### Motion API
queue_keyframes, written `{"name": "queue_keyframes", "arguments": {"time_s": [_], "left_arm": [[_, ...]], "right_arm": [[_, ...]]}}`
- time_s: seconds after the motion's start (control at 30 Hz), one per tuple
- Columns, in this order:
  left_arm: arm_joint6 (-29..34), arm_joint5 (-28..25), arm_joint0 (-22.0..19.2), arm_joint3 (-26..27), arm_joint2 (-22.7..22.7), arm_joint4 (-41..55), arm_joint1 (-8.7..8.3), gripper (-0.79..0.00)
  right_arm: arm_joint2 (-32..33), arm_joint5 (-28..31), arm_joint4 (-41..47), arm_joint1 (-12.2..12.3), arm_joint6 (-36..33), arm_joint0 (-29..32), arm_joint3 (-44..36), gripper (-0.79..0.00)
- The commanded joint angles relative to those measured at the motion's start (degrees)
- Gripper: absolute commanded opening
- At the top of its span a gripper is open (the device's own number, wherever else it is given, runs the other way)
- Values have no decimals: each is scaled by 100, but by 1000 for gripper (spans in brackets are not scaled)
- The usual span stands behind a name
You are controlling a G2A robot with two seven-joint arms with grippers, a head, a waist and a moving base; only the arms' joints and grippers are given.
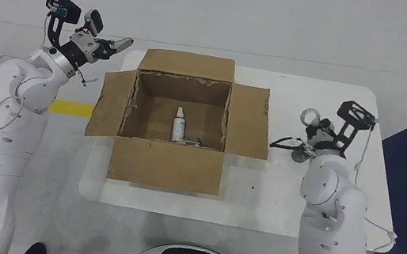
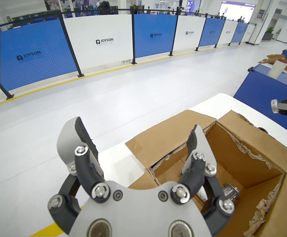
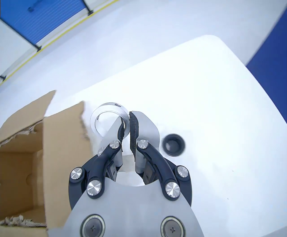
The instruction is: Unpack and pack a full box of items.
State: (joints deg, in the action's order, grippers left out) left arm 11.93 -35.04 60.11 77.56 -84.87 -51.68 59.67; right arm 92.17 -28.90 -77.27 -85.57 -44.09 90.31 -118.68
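An open cardboard box [image 1: 166,166] stands on the table's left half with all flaps folded out. On its floor lie a white bottle [image 1: 179,124] and a small metal part [image 1: 198,142]; the metal part [image 2: 231,192] also shows past my left fingers. My left gripper [image 1: 116,46] [image 2: 138,130] hangs open and holds nothing, above the box's far left corner. My right gripper [image 3: 129,121] is shut on the rim of a metal ring [image 3: 101,116], held over the table just right of the box's right flap [image 3: 65,132]. The ring [image 1: 311,115] sits at that gripper's tip.
A small black cap [image 3: 173,145] lies on the white table [image 1: 296,198] close to my right gripper. The table's right part is otherwise bare. Blue and white barrier panels [image 2: 154,36] stand far off across the floor.
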Motion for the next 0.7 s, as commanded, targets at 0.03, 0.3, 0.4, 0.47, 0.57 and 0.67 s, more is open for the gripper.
{"name": "queue_keyframes", "arguments": {"time_s": [0.03, 0.3, 0.4, 0.47, 0.57, 0.67], "left_arm": [[0, 0, 0, 0, 0, 0, 0, 0], [0, 0, 0, 0, 0, 0, 0, 0], [0, 0, 0, 0, 0, 0, 0, 0], [0, 0, 0, 0, 0, 0, 0, 0], [0, 0, 0, 0, 0, 0, 0, 0], [0, 0, 0, 0, 0, 0, 0, 0]], "right_arm": [[605, -214, 438, 7, 133, 112, 320, -785], [1097, -206, 490, 68, -93, 57, 1064, -785], [1074, -317, 218, 92, -433, -105, 1343, -785], [1055, -304, 42, 111, -708, -198, 1535, -785], [990, -238, -228, 139, -1130, -360, 1772, -785], [916, -214, -449, 156, -1420, -507, 1934, -785]]}}
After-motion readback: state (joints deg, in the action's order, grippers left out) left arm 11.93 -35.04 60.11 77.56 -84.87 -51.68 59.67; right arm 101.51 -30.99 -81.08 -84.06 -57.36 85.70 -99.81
